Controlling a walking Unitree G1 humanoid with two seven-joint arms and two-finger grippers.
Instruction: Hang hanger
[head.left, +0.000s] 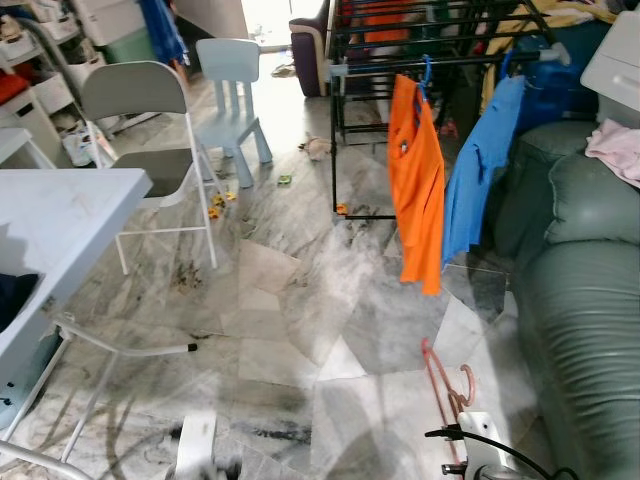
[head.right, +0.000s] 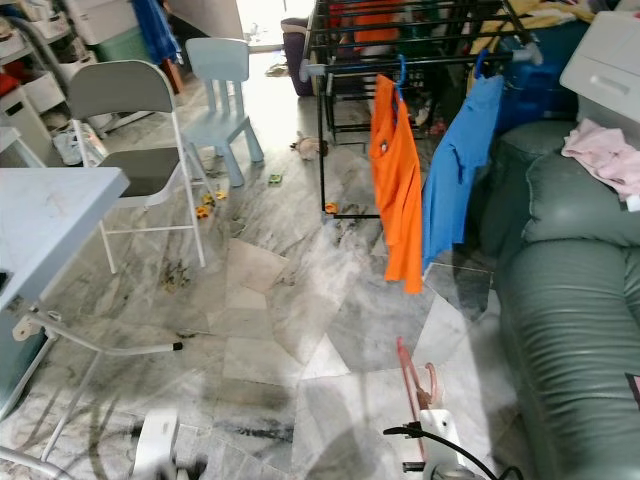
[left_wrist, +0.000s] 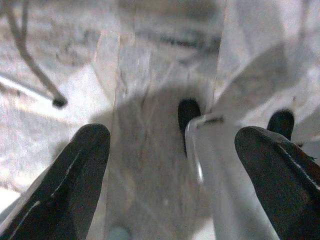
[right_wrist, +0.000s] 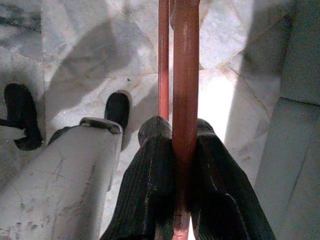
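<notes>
A salmon-red plastic hanger (head.left: 447, 385) sticks up from the bottom right of the eye views, held low over the marble floor. My right gripper (right_wrist: 181, 135) is shut on the hanger's bar (right_wrist: 185, 75), its black fingers (right_wrist: 150, 170) pressed against it on both sides. The black drying rack (head.left: 440, 55) stands ahead at the back, with an orange shirt (head.left: 417, 185) and a blue shirt (head.left: 478, 165) hanging from its front rail on blue hangers. My left gripper (left_wrist: 172, 150) hangs open over the floor, nothing between its fingers (left_wrist: 75, 165).
A grey-green sofa (head.left: 590, 300) runs along the right with pink cloth (head.left: 615, 145) on it. A white table (head.left: 60, 215) and folding chair (head.left: 150, 150) stand left, a small pale-blue chair (head.left: 232, 95) behind. Small toys (head.left: 222, 200) dot the floor.
</notes>
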